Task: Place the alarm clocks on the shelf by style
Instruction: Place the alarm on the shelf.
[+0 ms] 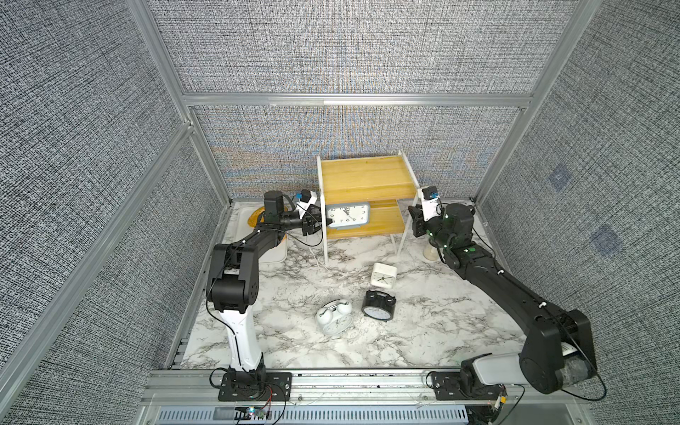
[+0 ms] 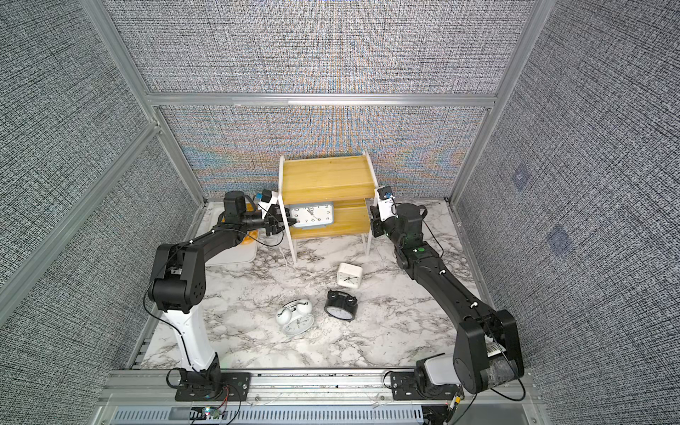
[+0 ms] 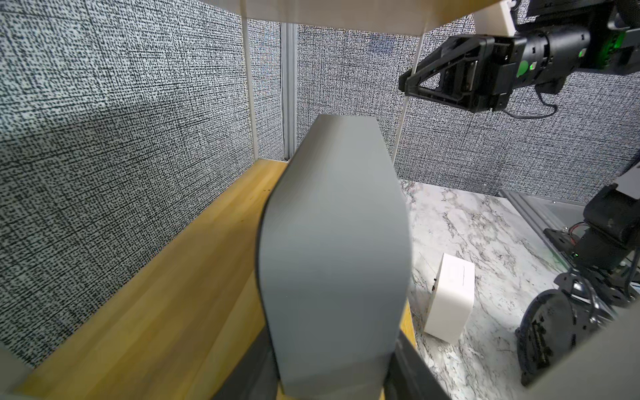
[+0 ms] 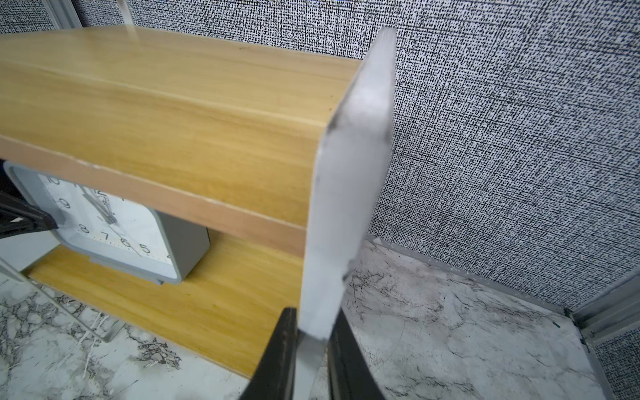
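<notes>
A lab test cell, walled by aluminium-framed fabric panels (image 1: 349, 44)

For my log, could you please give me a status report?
Left end effector at grey clock, grip unclear. Right end effector clamps shelf frame. Grey clock upright on lower board; three clocks on table.

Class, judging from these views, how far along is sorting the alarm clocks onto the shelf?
Done: the grey-blue clock stands on the lower tier of the shelf. In hand: the left gripper flanks that clock, grip unclear; the right gripper clamps the shelf's white frame. Left: the white square clock, black twin-bell clock and white twin-bell clock are on the table.
</notes>
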`<state>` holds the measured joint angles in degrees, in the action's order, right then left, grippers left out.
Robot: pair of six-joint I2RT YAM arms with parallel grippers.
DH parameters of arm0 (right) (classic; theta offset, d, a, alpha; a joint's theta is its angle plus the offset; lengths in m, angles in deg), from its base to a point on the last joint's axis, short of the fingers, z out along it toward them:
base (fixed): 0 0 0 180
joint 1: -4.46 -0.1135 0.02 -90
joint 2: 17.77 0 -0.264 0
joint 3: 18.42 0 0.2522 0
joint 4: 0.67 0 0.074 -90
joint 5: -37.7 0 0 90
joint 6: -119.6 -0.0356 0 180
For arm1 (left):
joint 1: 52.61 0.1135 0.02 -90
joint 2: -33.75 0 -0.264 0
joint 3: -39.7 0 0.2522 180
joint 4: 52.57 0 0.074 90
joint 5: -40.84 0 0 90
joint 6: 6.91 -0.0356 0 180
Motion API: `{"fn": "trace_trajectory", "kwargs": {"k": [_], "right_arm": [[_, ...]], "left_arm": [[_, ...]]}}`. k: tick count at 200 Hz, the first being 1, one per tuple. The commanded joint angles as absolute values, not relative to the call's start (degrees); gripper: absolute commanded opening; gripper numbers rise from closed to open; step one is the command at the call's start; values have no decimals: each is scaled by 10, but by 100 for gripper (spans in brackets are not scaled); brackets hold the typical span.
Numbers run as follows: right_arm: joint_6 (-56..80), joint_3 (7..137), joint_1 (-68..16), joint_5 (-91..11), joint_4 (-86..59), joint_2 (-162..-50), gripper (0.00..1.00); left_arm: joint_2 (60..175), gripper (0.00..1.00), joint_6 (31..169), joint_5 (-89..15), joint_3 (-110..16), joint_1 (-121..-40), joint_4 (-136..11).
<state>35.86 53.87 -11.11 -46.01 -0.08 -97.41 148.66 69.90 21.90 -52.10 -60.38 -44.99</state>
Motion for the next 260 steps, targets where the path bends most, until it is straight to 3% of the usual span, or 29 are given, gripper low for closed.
{"fn": "trace_trajectory", "kwargs": {"k": [1,93,146,260], "right_arm": [[365,541,-113,-450,-13,-977,20],[365,538,-113,-454,-14,-976,21],[365,539,-114,-453,-13,-975,21],[364,538,-113,-452,-15,-976,21]], "left_arm": [[1481,56,688,204,-521,-603,-445],[1453,62,621,209,-545,-602,-540],[1438,66,489,192,-583,-601,-726],[1432,67,512,163,-576,-600,-697]]}}
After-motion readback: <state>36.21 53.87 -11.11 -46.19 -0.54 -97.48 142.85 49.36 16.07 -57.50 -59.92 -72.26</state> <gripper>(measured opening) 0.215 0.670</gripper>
